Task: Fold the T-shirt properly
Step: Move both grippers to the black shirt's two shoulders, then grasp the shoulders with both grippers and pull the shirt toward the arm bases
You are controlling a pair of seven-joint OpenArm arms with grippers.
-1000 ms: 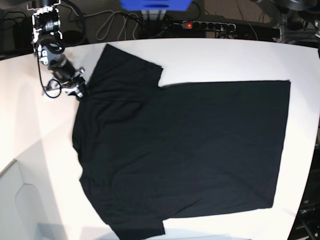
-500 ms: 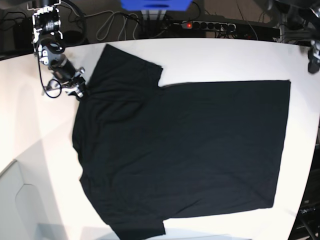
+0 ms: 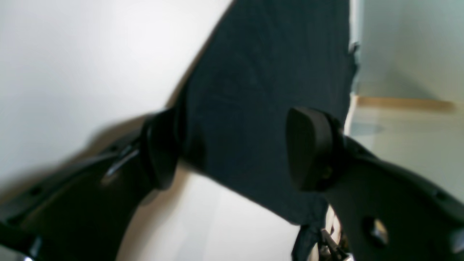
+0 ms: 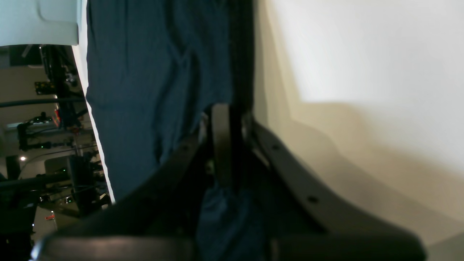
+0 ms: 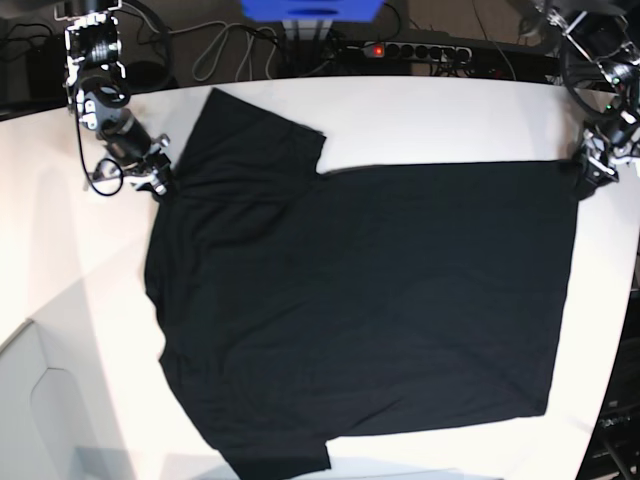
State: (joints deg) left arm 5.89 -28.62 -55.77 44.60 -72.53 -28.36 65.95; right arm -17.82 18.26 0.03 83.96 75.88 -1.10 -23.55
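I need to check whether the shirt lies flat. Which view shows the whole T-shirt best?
The base view: the T-shirt appears whole, spread across the white table, both sleeves visible. The left wrist view shows only a corner of it between the open left gripper; the right wrist view shows an edge pinched in the right gripper.

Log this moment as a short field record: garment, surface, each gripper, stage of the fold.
garment: large plain black short-sleeved fabric T-shirt, spread flat, no fold yet
surface: white table
right gripper: shut on the T-shirt's edge at the shoulder end, fabric pinched between the pads
left gripper: open at the hem corner, fingers straddling the fabric, not yet closed
stage: one end gripped, other end about to be gripped
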